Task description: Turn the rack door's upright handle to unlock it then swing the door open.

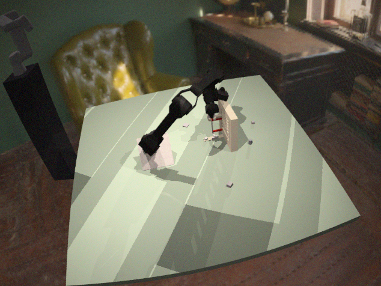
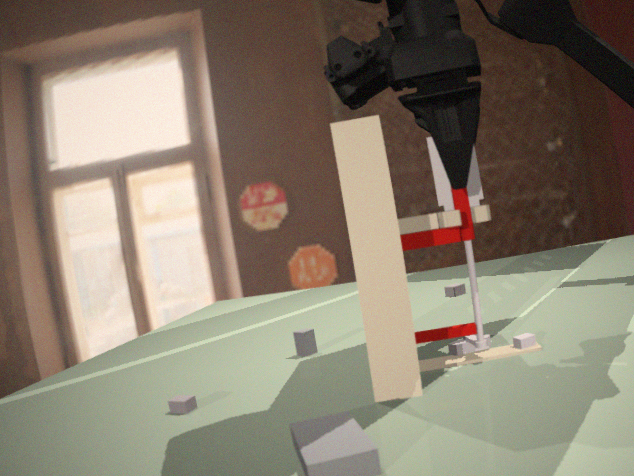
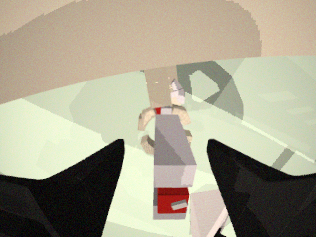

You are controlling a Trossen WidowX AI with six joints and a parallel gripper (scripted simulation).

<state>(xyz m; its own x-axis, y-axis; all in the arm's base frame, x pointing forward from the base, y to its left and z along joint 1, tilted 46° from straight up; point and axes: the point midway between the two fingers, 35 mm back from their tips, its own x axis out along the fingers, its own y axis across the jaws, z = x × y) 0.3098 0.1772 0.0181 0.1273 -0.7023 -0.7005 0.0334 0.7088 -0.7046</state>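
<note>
The upright handle (image 2: pixel 441 179) (image 3: pixel 172 149), with grey plates and a red strip, stands on a thin grey rod (image 2: pixel 473 286) (image 1: pixel 212 125). Two red bars (image 2: pixel 435 238) (image 2: pixel 445 333) join this rod to the tan slab (image 2: pixel 376 256) (image 1: pixel 232 133) (image 3: pixel 125 39), which has slots in one face. A tan arm with hooked ends (image 2: pixel 419 223) lies just above the upper bar. My gripper (image 2: pixel 459 185) (image 3: pixel 166 145) points down at the handle, one finger on each side. It is open, with gaps showing in the wrist view. The door's exact angle is hard to tell.
Small grey blocks (image 1: pixel 185 125) (image 1: pixel 252 122) (image 1: pixel 250 141) (image 1: pixel 229 184) lie around the slab, and a larger-looking one (image 2: pixel 340 445) is nearest the exterior camera. A thin tan strip (image 2: pixel 504 353) extends at the slab's foot. A dark pillar (image 1: pixel 36 122) stands beyond the table's left edge.
</note>
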